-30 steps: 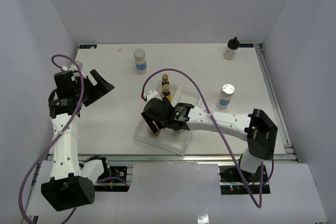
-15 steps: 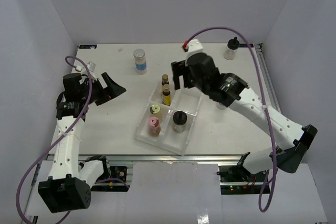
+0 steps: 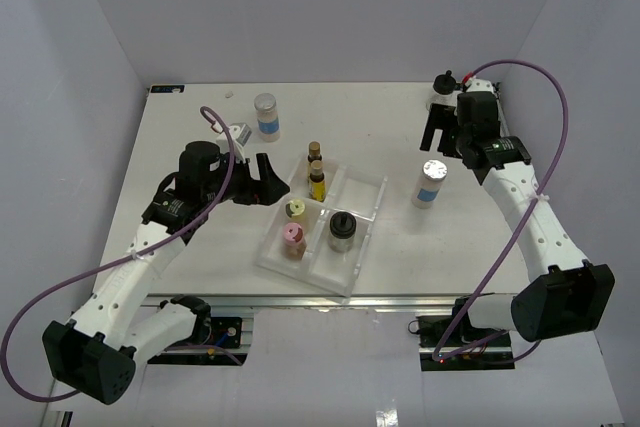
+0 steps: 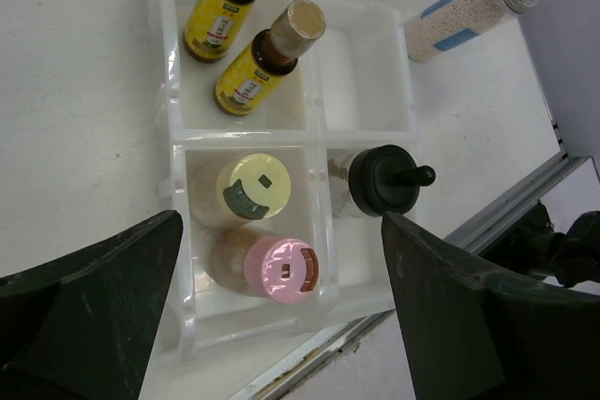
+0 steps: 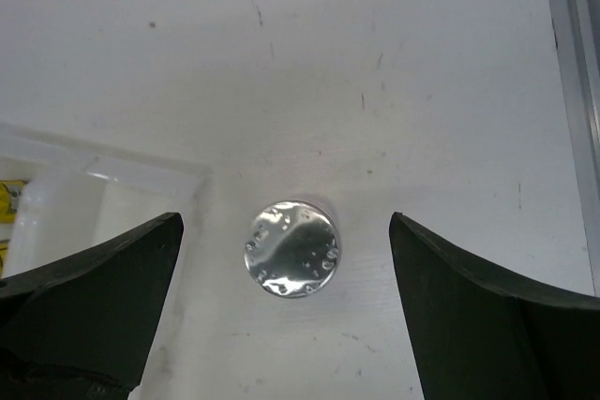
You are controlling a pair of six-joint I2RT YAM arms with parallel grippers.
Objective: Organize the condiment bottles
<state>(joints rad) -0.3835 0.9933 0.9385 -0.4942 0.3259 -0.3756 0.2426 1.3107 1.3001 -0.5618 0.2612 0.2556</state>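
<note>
The clear tray holds two slim amber bottles, a yellow-capped bottle, a pink-capped bottle and a black-capped jar. All show in the left wrist view: amber bottles, yellow cap, pink cap, black cap. My left gripper is open and empty, above the tray's left side. My right gripper is open above a silver-lidded jar, whose lid lies between the fingers, well below them.
Another silver-lidded jar stands at the back, left of centre. A black-capped jar stands at the back right, just behind my right gripper. The tray's far right compartment holds nothing. The table's metal edge runs at the right.
My right arm swung off the tray to the back right, over the silver-lidded jar, uncovering the black-capped jar in the tray. My left arm moved right to the tray.
</note>
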